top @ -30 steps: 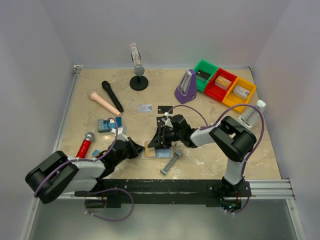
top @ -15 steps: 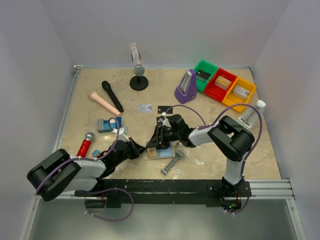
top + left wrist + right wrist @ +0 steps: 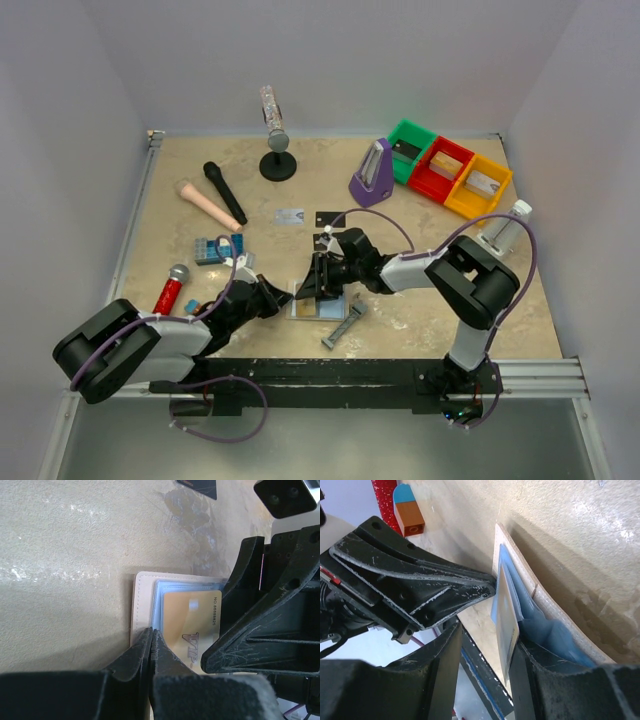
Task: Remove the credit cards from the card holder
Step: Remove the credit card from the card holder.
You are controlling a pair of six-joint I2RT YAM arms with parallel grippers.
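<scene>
**A:** The card holder [image 3: 328, 308] lies open, low and centre in the overhead view, just above the arm bases. The gold card [image 3: 192, 625] is in its pale blue pocket. Where are your grippers?

**B:** Your left gripper [image 3: 151, 636] has its fingers pressed together, tips right on the holder's cream left edge. Whether it's pinning the edge or pinching a flap, I cannot tell from here.

**A:** And the right one?

**B:** Your right gripper [image 3: 317, 287] is over the holder's other side, jaws spread part way. In its wrist view the gold card stands tilted up out of the pocket between the fingers, leaning on one with a gap to the other. By my eye it isn't clamped.

**A:** So what makes this pull clean?

**B:** Close squarely on the card's flat faces before you draw. Then pull along the pocket's line, away from the left gripper, not straight up. Press the left one down firmly so the holder doesn't ride along.

**A:** What's the risk?

**B:** Catch only a corner and I'd expect the card to pivot and slip. The silver card [image 3: 289, 215] and black card [image 3: 328, 217] lie flat further up the table, well apart from the holder. That looks a fair landing spot.
</scene>
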